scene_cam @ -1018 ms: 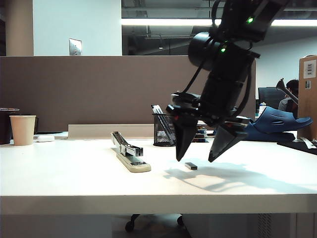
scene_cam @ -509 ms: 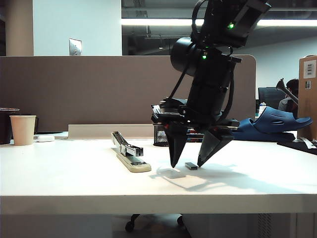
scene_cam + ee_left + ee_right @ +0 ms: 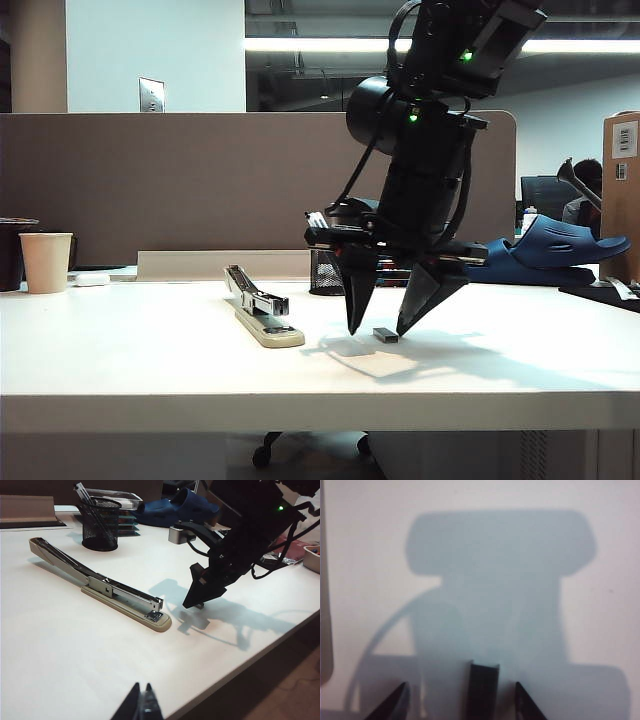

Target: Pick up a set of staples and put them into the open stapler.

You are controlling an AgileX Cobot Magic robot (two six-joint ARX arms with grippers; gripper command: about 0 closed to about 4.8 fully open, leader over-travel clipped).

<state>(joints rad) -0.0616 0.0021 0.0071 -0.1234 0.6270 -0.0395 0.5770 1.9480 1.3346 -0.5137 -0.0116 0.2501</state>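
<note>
The set of staples point(image 3: 386, 335), a tiny dark bar, lies flat on the white table right of the stapler. My right gripper point(image 3: 378, 331) points down over it with its tips at table height, open. The staples point(image 3: 484, 689) sit between the two fingers point(image 3: 395, 702) with a gap on each side, so neither pad touches them. The stapler point(image 3: 262, 316) has a cream base, a silver magazine point(image 3: 131, 593) and a raised top arm. In the left wrist view the right gripper point(image 3: 196, 604) stands beyond the stapler point(image 3: 107, 589). My left gripper point(image 3: 141, 702) is shut, empty, and hovers near the table's front edge.
A black mesh pen cup point(image 3: 100, 526) stands behind the stapler, partly hidden by the right arm in the exterior view. A paper cup point(image 3: 46, 262) is at the far left. A blue object point(image 3: 560, 246) and a cardboard box point(image 3: 622, 190) are at the right.
The right gripper has moved left and down until its tips straddle the staples, and its jaws have narrowed. The staples and stapler have not moved.
</note>
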